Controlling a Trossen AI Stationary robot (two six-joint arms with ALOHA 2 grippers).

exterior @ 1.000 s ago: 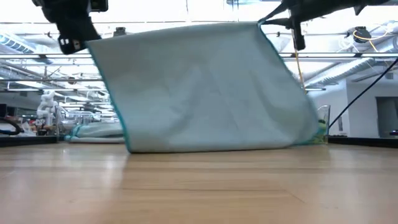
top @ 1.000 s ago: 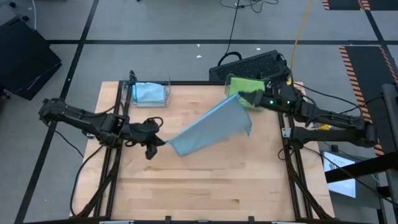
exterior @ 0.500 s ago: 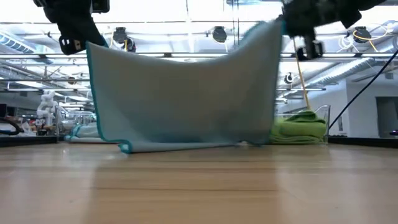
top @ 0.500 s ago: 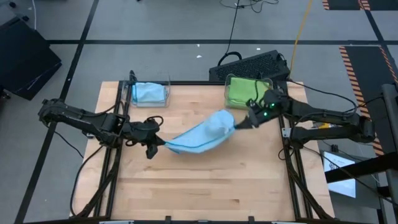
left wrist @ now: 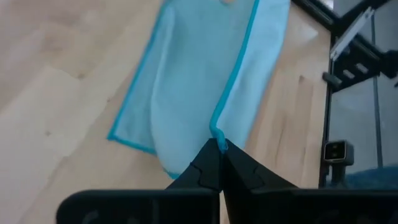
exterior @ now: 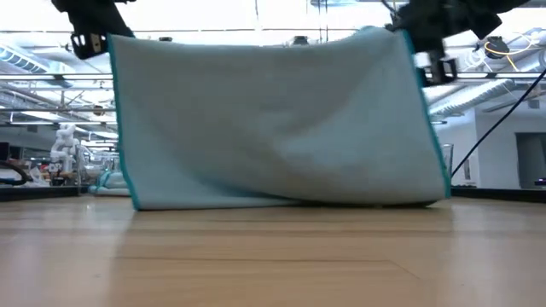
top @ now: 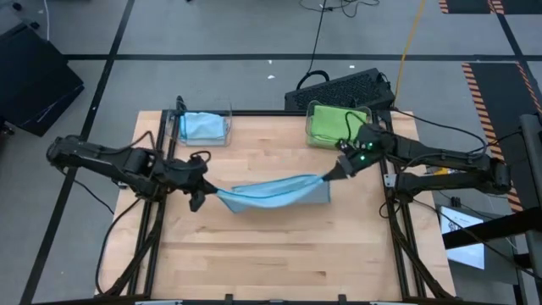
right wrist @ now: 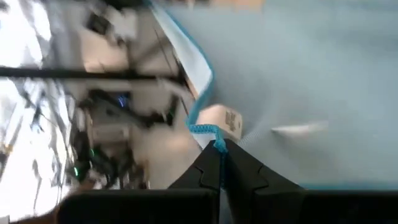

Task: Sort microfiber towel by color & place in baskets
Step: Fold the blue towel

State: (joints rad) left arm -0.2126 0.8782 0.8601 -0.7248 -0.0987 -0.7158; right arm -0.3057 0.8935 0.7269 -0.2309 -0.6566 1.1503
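A light blue microfiber towel (top: pixel 271 191) with a teal hem hangs spread between my two grippers over the middle of the table. In the low view the towel (exterior: pixel 273 119) stands like a sheet. My left gripper (top: pixel 210 191) is shut on its left upper corner and my right gripper (top: pixel 326 176) on its right upper corner. At the far left stands a clear basket (top: pixel 203 127) holding a blue towel. The clear basket (top: pixel 337 123) at the far right holds a green towel. My left gripper pinches the towel's corner (left wrist: pixel 217 138) at the teal hem between its two fingertips, slanting down from the table's left. The towel hangs below and its lower edge (exterior: pixel 281 203) lies on the table. My right gripper pinches the opposite upper corner (right wrist: pixel 214 140), beside the white label, between its fingertips, coming nearly level from the table's right. The top edge (exterior: pixel 256 43) runs almost straight between the two holds.
A black keyboard (top: pixel 339 85) lies on the floor beyond the far edge. Dark frame rails (top: pixel 157 220) run along the table's left and right sides. The near half of the wooden table (top: pixel 271 254) is bare.
My right gripper has come down and toward the near edge, swinging round to point left and toward that edge. My left gripper has drawn a little left and up. The towel, first slanted and then sagging in the middle, now hangs spread with its top edge straight.
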